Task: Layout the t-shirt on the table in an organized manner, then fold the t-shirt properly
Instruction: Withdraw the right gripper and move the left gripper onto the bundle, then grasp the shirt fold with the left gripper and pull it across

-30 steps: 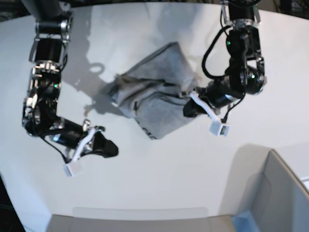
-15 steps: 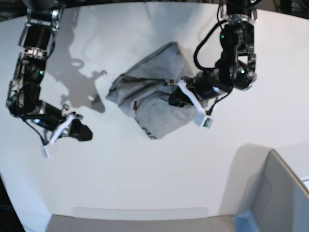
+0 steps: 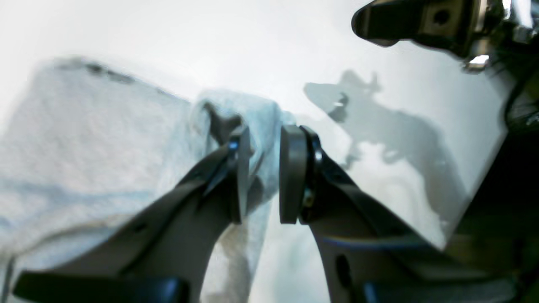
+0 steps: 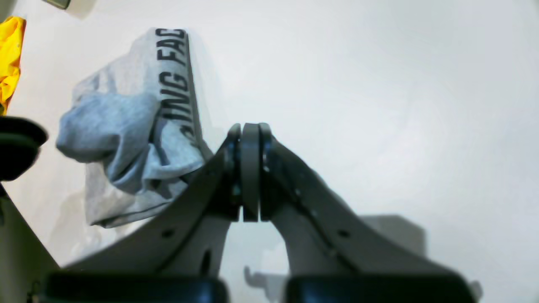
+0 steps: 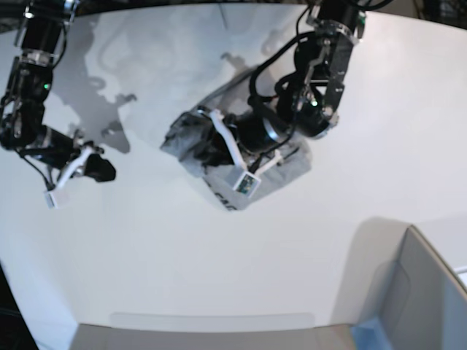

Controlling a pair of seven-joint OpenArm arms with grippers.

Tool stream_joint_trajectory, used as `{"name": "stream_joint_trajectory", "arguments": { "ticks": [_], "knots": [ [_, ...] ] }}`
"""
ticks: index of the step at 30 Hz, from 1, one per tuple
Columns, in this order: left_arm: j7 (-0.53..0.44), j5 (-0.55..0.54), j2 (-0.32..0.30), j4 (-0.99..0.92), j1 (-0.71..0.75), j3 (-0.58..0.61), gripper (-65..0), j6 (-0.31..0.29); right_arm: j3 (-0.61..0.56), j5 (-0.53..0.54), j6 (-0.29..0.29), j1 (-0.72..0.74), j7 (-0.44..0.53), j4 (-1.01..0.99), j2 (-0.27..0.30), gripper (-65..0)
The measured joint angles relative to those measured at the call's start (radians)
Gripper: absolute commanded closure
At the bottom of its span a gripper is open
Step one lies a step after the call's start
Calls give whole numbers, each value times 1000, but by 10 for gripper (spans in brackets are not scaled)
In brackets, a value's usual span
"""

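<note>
Across the white surface [image 5: 182, 255] the t-shirt [image 5: 281, 171] is lying bunched mid-table, the left hand [image 3: 259, 176] sitting over it with fingers slightly apart and nothing between them, while the right hand [image 4: 248, 172], pressed together and empty, is hanging well apart.

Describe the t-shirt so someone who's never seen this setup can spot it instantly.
Start from the big white table that fills the base view. Near its middle, under the left gripper, lies a crumpled heap: the t-shirt. It is the only light heather-grey cloth there, with black block capitals along one fold.
</note>
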Motion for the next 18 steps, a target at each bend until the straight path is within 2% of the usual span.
{"name": "stream_joint_trajectory", "arguments": {
  "ticks": [3, 6, 9, 18],
  "knots": [
    [-14, 196, -1, -37, -16, 112, -141, 2, 0, -3, 0, 0, 0, 0, 1, -8],
    [-9, 339, -3, -47, -19, 215, -146, -2, 0, -1, 0, 0, 0, 0, -3, -124],
    [-5, 416, 3, -47, -19, 263, -170, -8, 0, -3, 0, -1, 0, 17, -2, -214],
    [2, 418, -2, -47, -21, 211, -177, -9, 0, -1, 0, 0, 0, 28, -5, -193]
  ]
}}
